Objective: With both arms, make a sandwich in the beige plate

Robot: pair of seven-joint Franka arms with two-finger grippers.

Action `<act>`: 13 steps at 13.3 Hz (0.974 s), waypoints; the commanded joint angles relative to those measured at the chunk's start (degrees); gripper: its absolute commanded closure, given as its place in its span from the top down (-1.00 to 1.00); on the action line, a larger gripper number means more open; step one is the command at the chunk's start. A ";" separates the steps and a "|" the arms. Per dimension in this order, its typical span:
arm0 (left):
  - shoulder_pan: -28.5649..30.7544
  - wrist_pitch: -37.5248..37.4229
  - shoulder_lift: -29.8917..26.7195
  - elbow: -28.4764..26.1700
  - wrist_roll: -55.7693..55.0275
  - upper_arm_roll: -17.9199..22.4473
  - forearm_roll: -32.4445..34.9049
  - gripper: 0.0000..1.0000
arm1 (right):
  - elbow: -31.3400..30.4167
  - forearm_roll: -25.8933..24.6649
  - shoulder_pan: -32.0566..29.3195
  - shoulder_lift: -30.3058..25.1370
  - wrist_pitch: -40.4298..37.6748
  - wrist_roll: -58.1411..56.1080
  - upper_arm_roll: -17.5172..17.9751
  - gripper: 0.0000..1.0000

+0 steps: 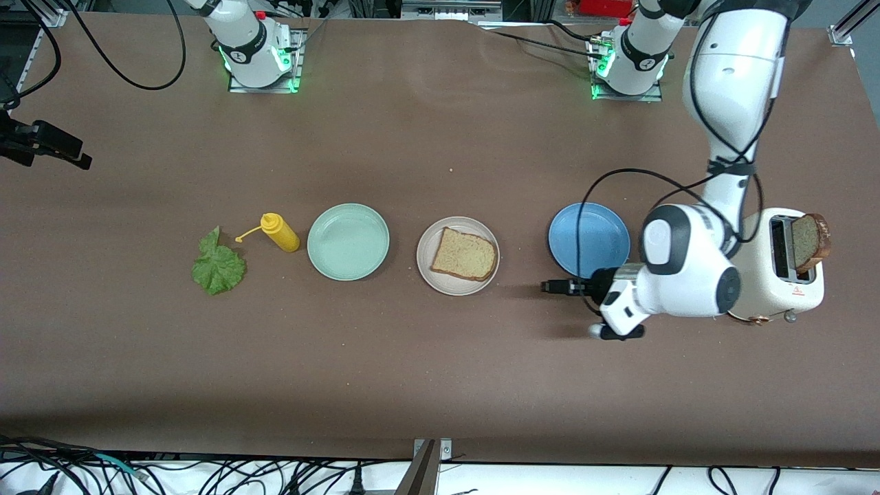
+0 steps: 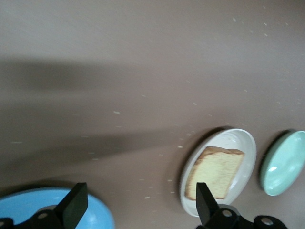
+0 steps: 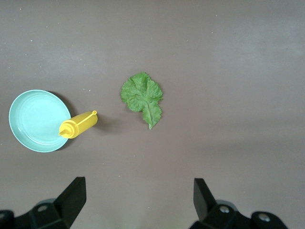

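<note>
Three plates in a row: mint plate (image 1: 348, 241), beige plate (image 1: 458, 256) mid-row bearing one toast slice (image 1: 465, 254), blue plate (image 1: 588, 239). One lettuce leaf (image 1: 218, 265) and one mustard bottle (image 1: 279, 232) beside mint plate. Second slice (image 1: 810, 241) in toaster (image 1: 784, 278), front view only. Left gripper (image 2: 138, 207) over blue plate's edge, jaws spread, empty. Right gripper (image 3: 138, 200) high over bare table, spread, at front view's left edge.

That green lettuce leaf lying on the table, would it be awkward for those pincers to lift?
Probably somewhat. The lettuce leaf looks thin and crinkled, so it would likely droop from a pinch rather than stay flat. It lies flat against the table, leaving little edge to grab. It looks very light, so a nudge might slide it toward the mustard bottle beside it.
</note>
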 commanded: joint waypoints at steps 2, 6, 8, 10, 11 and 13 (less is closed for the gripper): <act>2.71 -3.17 -3.76 -1.33 0.67 1.11 8.44 1.00 | 1.07 0.89 0.04 0.09 -1.06 -0.43 -0.25 1.00; 4.64 -7.74 -7.80 -1.42 1.11 1.20 23.98 1.00 | 0.98 0.89 0.04 0.00 -1.06 -0.43 -0.25 1.00; 5.79 -9.59 -9.73 -1.42 1.38 1.11 28.65 1.00 | 1.07 0.89 0.04 0.00 -1.06 -0.34 -0.25 1.00; 6.58 -10.91 -11.31 -1.51 2.77 1.11 32.09 1.00 | 0.98 0.89 0.04 0.00 -1.06 -0.43 -0.25 1.00; 7.28 -11.78 -11.85 -1.51 4.61 1.20 32.28 1.00 | 0.98 0.89 0.04 0.00 -1.06 -0.35 -0.25 1.00; 8.16 -13.63 -13.51 -1.51 5.60 1.20 32.37 1.00 | 0.98 0.89 0.04 0.00 -1.06 -0.34 -0.25 1.00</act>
